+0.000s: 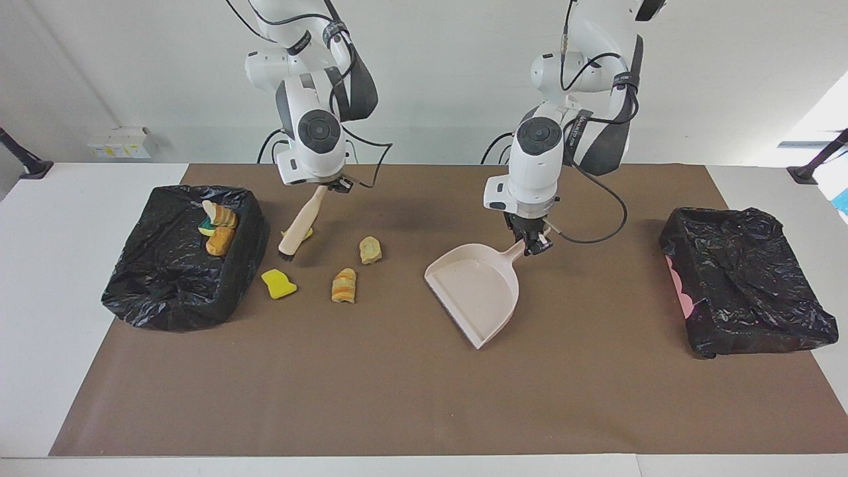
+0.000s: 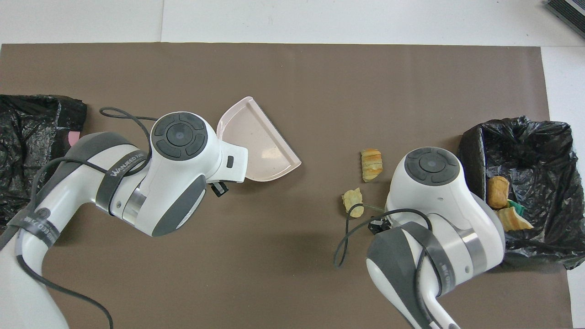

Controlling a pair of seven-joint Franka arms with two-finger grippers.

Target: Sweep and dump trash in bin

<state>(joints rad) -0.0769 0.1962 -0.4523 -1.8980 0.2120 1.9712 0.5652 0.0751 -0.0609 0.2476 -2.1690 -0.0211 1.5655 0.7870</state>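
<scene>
Trash [image 1: 344,285] lies left of centre in your facing view; the right gripper [image 1: 322,187] clamps the brush [image 1: 295,231] there, and the left gripper [image 1: 532,244] clamps the dustpan [image 1: 474,291] at centre

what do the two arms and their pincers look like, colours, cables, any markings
Both arms are glossy white with dark grey joint bands and a round dark grey cap with button-like segments on each wrist. Loose black cables loop beside each wrist. The left arm's band bears white lettering. The left pincer and right pincer are small and black.
</scene>
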